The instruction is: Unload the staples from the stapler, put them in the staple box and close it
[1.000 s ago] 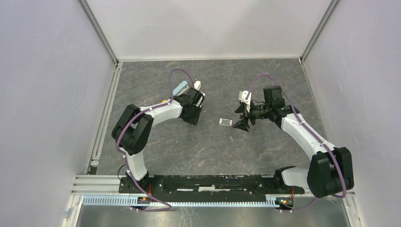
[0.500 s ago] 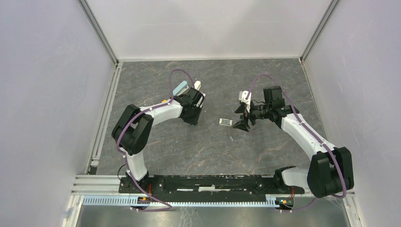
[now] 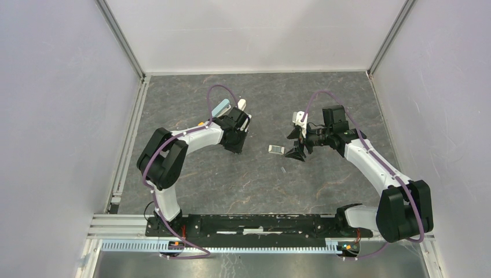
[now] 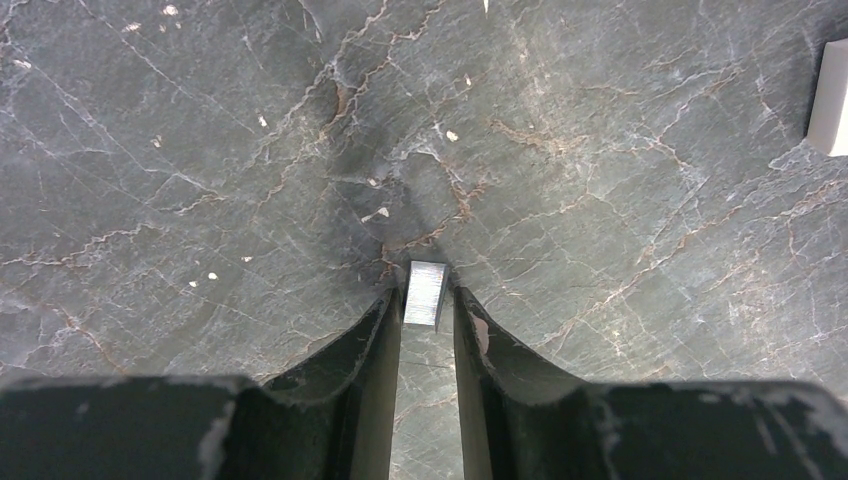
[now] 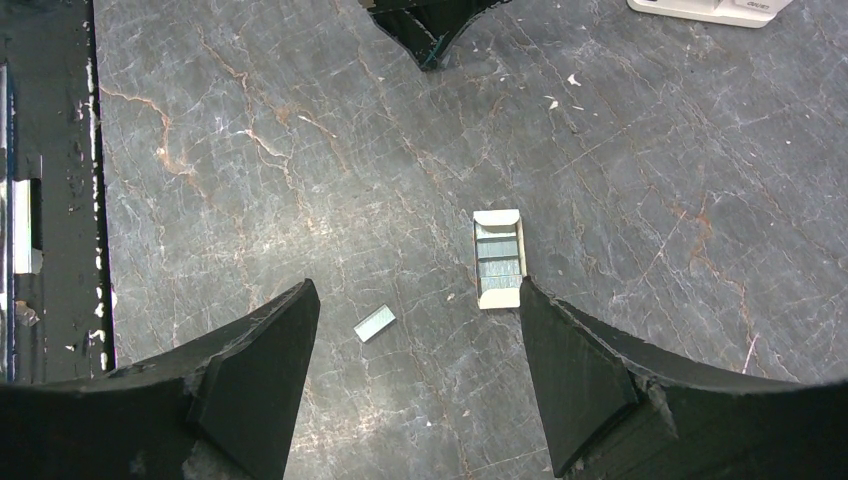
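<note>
The stubby mini stapler (image 3: 276,149) lies on the dark stone table, and in the right wrist view (image 5: 498,258) it shows white ends and a grey metal middle. My right gripper (image 5: 415,300) is open above the table, its right fingertip beside the stapler. A loose strip of staples (image 5: 375,323) lies between its fingers, apart from both, and shows faintly from above (image 3: 283,170). My left gripper (image 4: 427,305) is low over the table, closing but still part open around another short strip of staples (image 4: 425,293) at its fingertips. From above, the left gripper (image 3: 234,146) is left of the stapler.
A teal stapler (image 3: 222,108) and a longer white stapler (image 3: 241,105) lie behind the left gripper; the white one shows in the right wrist view (image 5: 710,8). A white object (image 4: 828,100) sits at the left wrist view's right edge. Side walls enclose the table.
</note>
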You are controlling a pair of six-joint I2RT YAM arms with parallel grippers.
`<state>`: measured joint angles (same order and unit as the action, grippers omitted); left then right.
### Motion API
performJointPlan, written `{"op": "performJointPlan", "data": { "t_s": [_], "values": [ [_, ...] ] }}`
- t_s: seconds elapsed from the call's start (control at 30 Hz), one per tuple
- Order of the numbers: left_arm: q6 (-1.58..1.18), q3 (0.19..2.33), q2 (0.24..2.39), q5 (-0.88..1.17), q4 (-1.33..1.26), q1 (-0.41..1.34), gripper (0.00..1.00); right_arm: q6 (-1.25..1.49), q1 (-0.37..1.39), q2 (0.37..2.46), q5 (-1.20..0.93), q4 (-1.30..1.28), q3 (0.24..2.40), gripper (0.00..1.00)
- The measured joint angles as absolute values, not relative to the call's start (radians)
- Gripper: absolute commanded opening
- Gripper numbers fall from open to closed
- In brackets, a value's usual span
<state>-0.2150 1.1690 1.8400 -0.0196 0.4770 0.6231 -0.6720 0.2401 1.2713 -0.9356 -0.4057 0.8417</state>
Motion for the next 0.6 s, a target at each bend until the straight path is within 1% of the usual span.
{"op": "performJointPlan", "data": {
  "t_s": [0.23, 0.43, 0.6],
  "values": [
    [-0.215, 1.171, 1.843, -0.024, 0.478, 0.63, 0.31, -0.672, 0.24, 1.271, -0.939, -0.406, 0.842, 0.8],
    [-0.215, 1.172, 1.845, -0.041, 0.477, 0.636, 0.23, -0.672, 0.24, 1.271, -0.941, -0.406, 0.842, 0.8],
    [-0.215, 1.172, 1.845, -0.043, 0.477, 0.637, 0.2, -0.673, 0.24, 1.271, -0.942, -0.406, 0.842, 0.8]
  ]
}}
